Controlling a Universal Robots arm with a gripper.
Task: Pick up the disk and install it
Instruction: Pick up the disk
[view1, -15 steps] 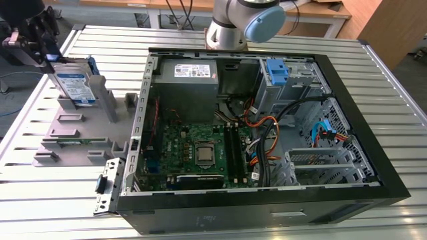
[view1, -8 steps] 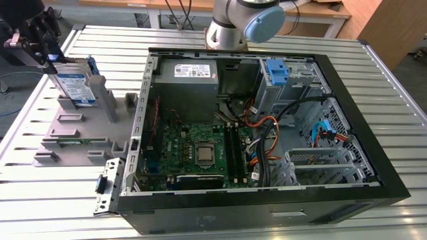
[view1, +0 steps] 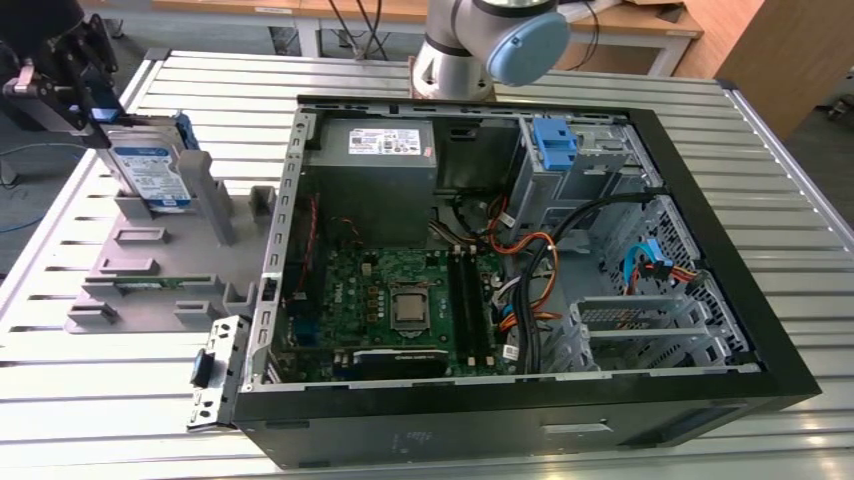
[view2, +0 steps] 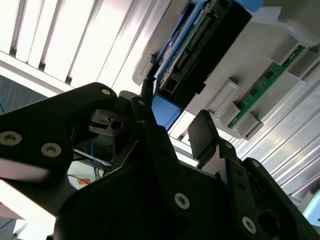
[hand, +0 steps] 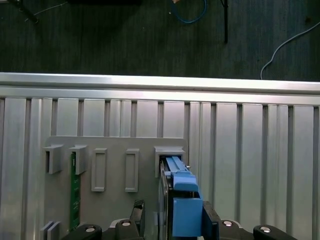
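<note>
One disk (view1: 150, 170) upright in grey rack (view1: 160, 270) | gripper (view2: 174, 116) spread astride its top edge

Disk (view1: 147, 170): silver metal (rails (view1: 184, 135) blue plastic).

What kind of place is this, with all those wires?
Probably a robot lab or workshop: a robot arm stands by an open computer case on a slatted metal table, with the disk in a grey holder beside it.
</note>
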